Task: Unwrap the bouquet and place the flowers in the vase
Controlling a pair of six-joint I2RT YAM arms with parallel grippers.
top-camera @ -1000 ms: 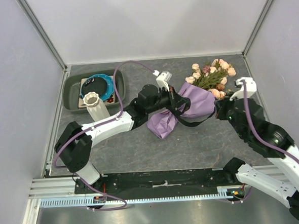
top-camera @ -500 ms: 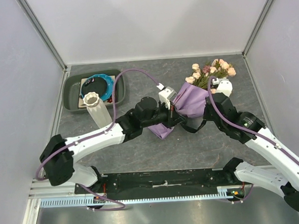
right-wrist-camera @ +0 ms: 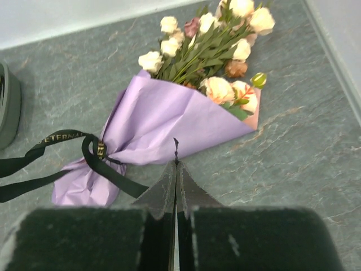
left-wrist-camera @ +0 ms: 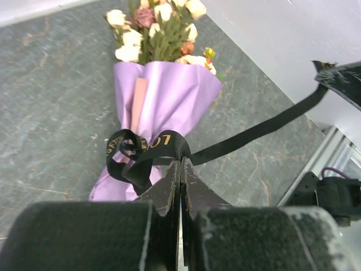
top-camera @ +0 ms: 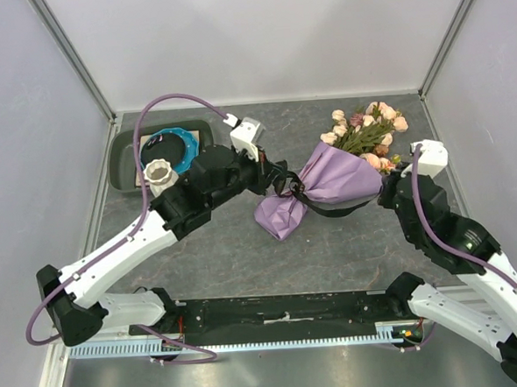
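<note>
Bouquet (top-camera: 332, 176) lying on its side on the tabletop (top-camera: 332, 250), between the two end effectors, blooms toward the far right corner. Left end effector (left-wrist-camera: 180, 165) and right end effector (right-wrist-camera: 175, 165) are each clenched on a tail of the black ribbon (left-wrist-camera: 254, 132). Likely faults: opposed pulling tightens the knot, drags the bouquet, or a tail slips free. The vase (top-camera: 161, 177) stands well apart, at left.

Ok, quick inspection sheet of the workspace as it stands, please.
Surface: grey marbled tabletop, flat.
Job's things: lilac-paper rose bouquet lying on its side, black ribbon knotted round it; white ribbed vase upright, rear left.
Clutter: dark grey tray holding a blue ring, behind the vase.
Grippers: left gripper and right gripper both shut on the ribbon.
Cables: purple cable along each arm.
Surroundings: pale walls, metal frame posts.
</note>
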